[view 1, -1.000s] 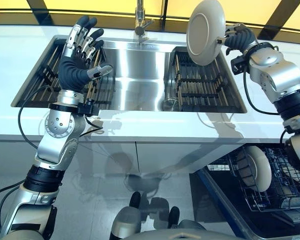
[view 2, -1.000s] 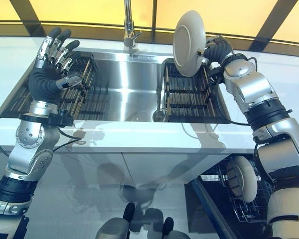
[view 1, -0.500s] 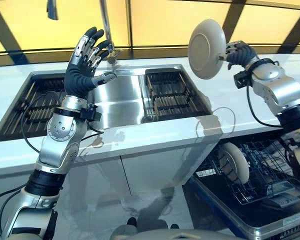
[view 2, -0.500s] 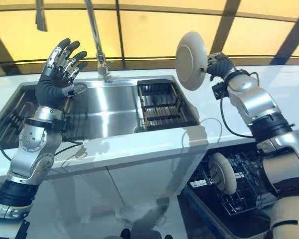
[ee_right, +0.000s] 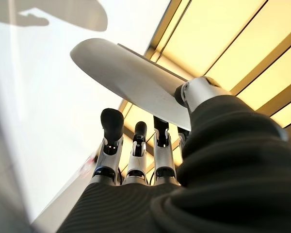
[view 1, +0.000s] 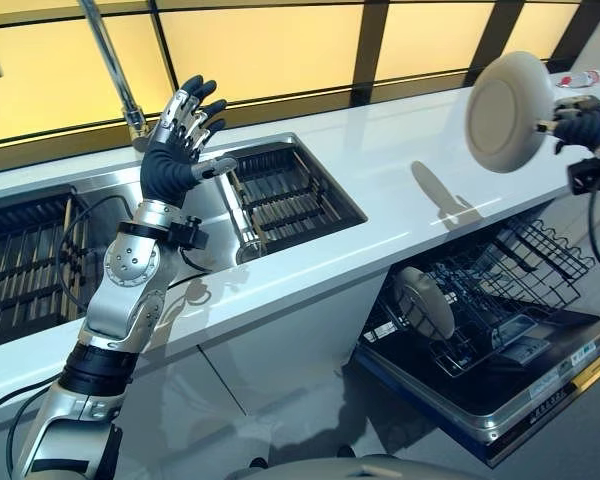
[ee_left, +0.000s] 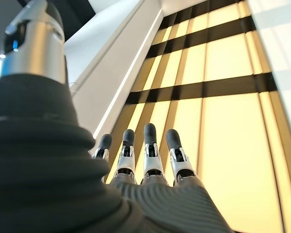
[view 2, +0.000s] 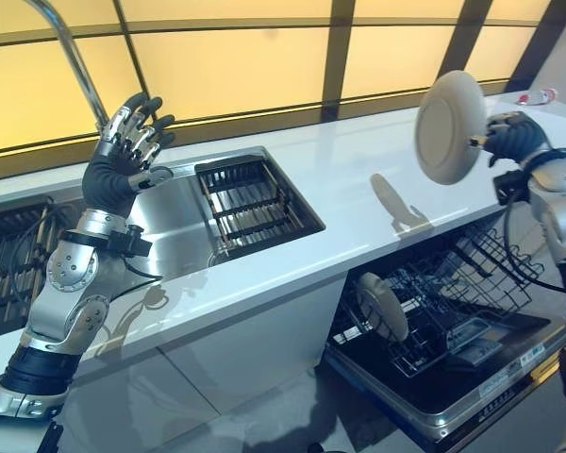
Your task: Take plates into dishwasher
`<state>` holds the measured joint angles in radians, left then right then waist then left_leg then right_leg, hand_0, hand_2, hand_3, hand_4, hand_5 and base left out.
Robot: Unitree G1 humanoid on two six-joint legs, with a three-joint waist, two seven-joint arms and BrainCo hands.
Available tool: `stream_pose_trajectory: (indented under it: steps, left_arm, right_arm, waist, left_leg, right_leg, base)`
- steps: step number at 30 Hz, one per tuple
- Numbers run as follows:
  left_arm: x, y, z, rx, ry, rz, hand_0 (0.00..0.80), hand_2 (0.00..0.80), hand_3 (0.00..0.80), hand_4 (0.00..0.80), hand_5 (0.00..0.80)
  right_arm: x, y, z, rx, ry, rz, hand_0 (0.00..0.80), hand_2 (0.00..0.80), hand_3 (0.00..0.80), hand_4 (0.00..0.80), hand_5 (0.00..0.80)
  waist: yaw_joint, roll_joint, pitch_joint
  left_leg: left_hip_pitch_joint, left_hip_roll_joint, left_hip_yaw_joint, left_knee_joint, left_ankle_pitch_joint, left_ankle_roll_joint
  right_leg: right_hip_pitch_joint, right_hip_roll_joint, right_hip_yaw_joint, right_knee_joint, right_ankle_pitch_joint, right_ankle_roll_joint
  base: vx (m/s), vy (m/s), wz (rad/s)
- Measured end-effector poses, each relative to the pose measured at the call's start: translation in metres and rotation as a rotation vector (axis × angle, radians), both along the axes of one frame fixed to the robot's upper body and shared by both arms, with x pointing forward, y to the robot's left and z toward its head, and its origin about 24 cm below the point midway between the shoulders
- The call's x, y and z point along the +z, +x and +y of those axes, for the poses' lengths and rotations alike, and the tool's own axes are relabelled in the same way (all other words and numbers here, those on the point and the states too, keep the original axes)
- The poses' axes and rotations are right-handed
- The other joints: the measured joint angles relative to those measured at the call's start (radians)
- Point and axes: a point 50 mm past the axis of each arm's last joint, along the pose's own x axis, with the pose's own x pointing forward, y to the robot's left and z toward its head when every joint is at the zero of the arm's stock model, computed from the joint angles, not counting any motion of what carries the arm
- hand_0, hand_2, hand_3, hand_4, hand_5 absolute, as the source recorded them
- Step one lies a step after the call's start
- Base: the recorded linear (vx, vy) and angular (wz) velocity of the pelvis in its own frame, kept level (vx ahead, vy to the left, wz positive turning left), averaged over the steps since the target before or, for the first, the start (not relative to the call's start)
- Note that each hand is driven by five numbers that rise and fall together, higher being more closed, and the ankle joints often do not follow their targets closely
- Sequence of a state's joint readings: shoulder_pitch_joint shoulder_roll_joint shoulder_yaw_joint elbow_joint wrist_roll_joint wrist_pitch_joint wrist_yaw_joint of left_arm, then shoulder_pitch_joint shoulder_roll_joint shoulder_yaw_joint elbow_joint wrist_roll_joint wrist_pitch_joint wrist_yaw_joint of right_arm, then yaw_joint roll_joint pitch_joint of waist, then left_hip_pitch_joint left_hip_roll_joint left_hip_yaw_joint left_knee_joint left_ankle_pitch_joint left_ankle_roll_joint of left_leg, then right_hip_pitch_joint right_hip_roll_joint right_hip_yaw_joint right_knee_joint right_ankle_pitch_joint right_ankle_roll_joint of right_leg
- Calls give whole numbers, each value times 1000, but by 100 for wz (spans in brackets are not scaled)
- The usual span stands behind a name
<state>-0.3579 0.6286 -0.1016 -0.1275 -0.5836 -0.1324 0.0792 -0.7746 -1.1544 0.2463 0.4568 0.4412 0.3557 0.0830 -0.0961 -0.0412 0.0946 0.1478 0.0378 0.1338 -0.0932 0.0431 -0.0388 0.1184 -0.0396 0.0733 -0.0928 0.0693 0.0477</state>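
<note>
Right hand is pinching a white plate by its rim, upright above the countertop right of the sink, while left hand, fingers spread, is hovering over the sink.

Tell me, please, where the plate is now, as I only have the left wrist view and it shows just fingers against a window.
Observer: The right hand pinches the held plate by its rim, on edge in the air, right of the sink.
Operator: Is the dishwasher loaded at all?
Observer: One racked plate stands on edge in the pulled-out rack.
Operator: Is the left hand touching anything?
Observer: No, the left hand is raised open above the sink.
</note>
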Motion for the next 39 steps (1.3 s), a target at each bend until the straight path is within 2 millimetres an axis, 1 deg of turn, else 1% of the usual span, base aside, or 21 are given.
stream_pose_trajectory:
  steps: [3, 6, 9, 13, 19, 24, 27, 32, 35, 37, 39]
  left_arm:
    - [-12, 4, 6, 30, 0, 61, 0, 0, 0, 0, 0]
    - [-20, 7, 11, 52, -3, 97, 0, 0, 0, 0, 0]
    - [-22, 7, 12, 57, -3, 108, 0, 0, 0, 0, 0]
    - [-25, 8, 13, 64, -3, 121, 0, 0, 0, 0, 0]
    - [-27, 9, 13, 66, -6, 137, 0, 0, 0, 0, 0]
    - [-30, 10, 11, 60, -11, 156, 0, 0, 0, 0, 0]
    - [-31, 10, 11, 55, -7, 161, 0, 0, 0, 0, 0]
    - [-30, 10, 10, 47, -3, 163, 0, 0, 0, 0, 0]
    - [-26, 8, 5, 28, 2, 153, 0, 0, 0, 0, 0]
    - [-26, 8, 5, 21, 7, 150, 0, 0, 0, 0, 0]
    - [-26, 8, 4, 18, 8, 151, 0, 0, 0, 0, 0]
  right_arm:
    - [-5, -7, -10, -20, -11, 28, 800, 800, 800, 800, 800]
    - [-12, -19, -26, -55, -12, 63, 800, 800, 800, 800, 800]
    - [-22, -29, -37, -79, -6, 86, 800, 800, 800, 800, 800]
    - [-31, -36, -46, -95, -37, 134, 800, 800, 800, 800, 800]
    - [-44, -42, -50, -84, -78, 203, 800, 800, 800, 800, 800]
    - [-57, -48, -54, -93, -154, 284, 800, 800, 800, 800, 800]
    - [-69, -48, -52, -86, -183, 330, 800, 800, 800, 800, 800]
    - [-93, -47, -52, -97, -271, 429, 800, 800, 800, 800, 800]
    - [-108, -48, -51, -101, -325, 496, 800, 800, 800, 800, 800]
    - [-121, -47, -48, -94, -368, 550, 800, 800, 800, 800, 800]
    - [-138, -47, -43, -77, -390, 605, 800, 800, 800, 800, 800]
  waist:
    - [-28, 3, -9]
    - [-32, 5, -12]
    - [-53, 6, -12]
    - [-65, 10, -15]
    - [-82, 11, -16]
    - [-79, 11, -16]
    - [-79, 11, -16]
    - [-73, 11, -16]
    - [-59, 11, -16]
    - [-48, 12, -17]
    - [-37, 12, -17]
  left_leg:
    - [1, 1, 7, 0, -2, -1]
    - [2, 5, 29, -1, -6, -2]
    - [2, 6, 33, -1, -7, -3]
    - [2, 8, 47, -1, -10, -4]
    - [4, 10, 58, -1, -15, -5]
    - [5, 11, 59, -1, -17, -6]
    - [4, 11, 59, -1, -17, -6]
    - [2, 15, 58, -1, -17, -6]
    - [0, 15, 58, -1, -17, -6]
    - [-1, 17, 55, -1, -17, -6]
    - [-3, 18, 52, -1, -17, -6]
  right_leg:
    - [-2, 2, 6, 0, 0, 0]
    - [-12, 5, 28, -1, 1, 0]
    - [-15, 6, 31, -3, -1, 4]
    - [-21, 10, 46, -3, 0, 3]
    - [-23, 13, 56, -2, 3, -1]
    - [-23, 13, 56, 1, 3, -1]
    - [-23, 13, 56, 0, 3, -1]
    - [-25, 14, 54, -4, 3, -1]
    - [-27, 14, 54, -3, 3, -2]
    - [-27, 14, 50, -4, 3, -2]
    - [-28, 14, 46, -4, 3, -2]
  base:
    - [0, -17, -10]
    - [-8, -19, -19]
    - [-23, -28, -6]
    - [-22, -30, -9]
    - [-15, -35, -6]
    - [-3, -49, 0]
    - [6, -53, 0]
    - [15, -74, 1]
    - [21, -81, 0]
    - [17, -97, 4]
    - [14, -85, 4]
